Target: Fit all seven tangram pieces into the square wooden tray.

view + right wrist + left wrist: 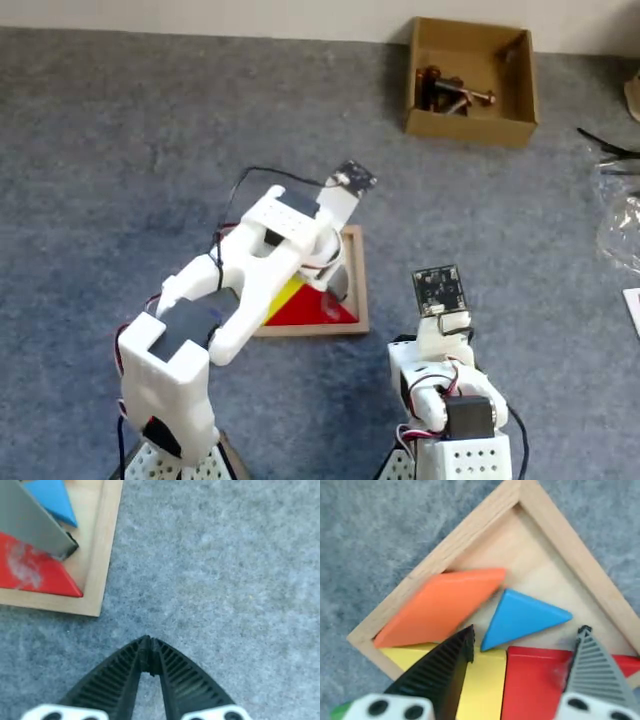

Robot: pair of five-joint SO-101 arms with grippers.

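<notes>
- Your left fingers (440,670) stand apart and hold nothing, poised over the square wooden tray (465,535) at its open corner.
- The small blue plastic triangle (520,617) lies just ahead of those fingertips, inside the tray. Its long edge runs roughly along the line from one fingertip to the other, so the spread looks set to take it end to end rather than across its narrow width.
- The triangle sits askew on bare wood, one corner near the orange parallelogram (440,605), with unfilled floor beyond it toward the tray's corner (I judge it loose, not yet seated).
- Under the fingers, a yellow piece (482,680) and a red piece (535,680) lie flush side by side. All four pieces look smooth and flat, with crisp edges.
- Your right fingers (120,680) are closed together on nothing, over the grey carpet-like surface (225,555) beside the tray's outer rim, so the left arm is clearly nearer.
- How many of the seven pieces are in, you cannot tell from here.
</notes>
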